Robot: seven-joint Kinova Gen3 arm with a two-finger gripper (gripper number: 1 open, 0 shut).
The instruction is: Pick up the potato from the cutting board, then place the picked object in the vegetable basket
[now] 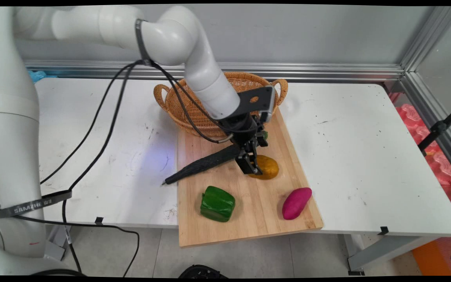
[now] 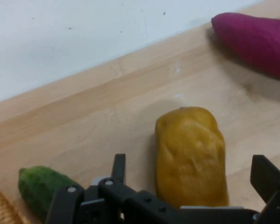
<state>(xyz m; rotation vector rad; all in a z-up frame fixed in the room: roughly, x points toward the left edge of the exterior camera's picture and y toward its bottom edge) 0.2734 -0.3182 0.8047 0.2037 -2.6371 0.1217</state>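
On the white table lies a wooden cutting board, reaching from the table's middle down past its near edge. At the board's 7 o'clock corner sits a green bell pepper. A long dark-green cucumber lies across the board's 9 o'clock edge, its tip out on the table and its thick end under the arm. On the board's far end, at 12 o'clock, stands a wicker basket. The black gripper hangs low over the board's middle, right at the 9 o'clock side of a yellow-brown potato. In the hand view its two fingers stand wide apart with the potato between them, and neither finger touches it; the pincer holds nothing. The green end of the long cucumber shows beside the basket's rim, at the hand view's 8 o'clock. At the board's 4 o'clock, well apart from the potato, rests a purple sweet potato.
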